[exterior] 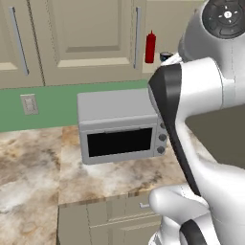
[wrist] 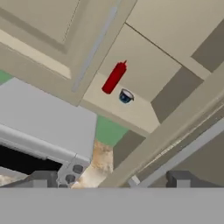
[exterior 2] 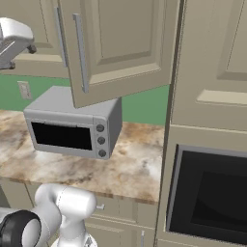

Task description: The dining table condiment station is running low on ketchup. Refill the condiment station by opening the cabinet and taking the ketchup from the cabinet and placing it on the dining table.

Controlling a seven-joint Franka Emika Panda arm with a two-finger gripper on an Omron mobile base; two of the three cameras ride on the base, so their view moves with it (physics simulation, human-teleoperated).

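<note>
Gaping wide and gripping nothing, the claw [wrist: 111, 177] is pointing forward and somewhat down at the beige raised-panel wall cabinet [wrist: 144, 65], whose door is standing open; inside, the slim red ketchup bottle [wrist: 114, 77] is standing beside a small dark bowl [wrist: 125, 96], above the grey microwave [exterior: 119, 127].

domestic kitchen: beige wall cabinets [exterior: 86, 38], grey microwave [exterior: 122, 127] on a marbled surface [exterior: 33, 167], built-in oven [exterior 2: 210, 195].
</note>
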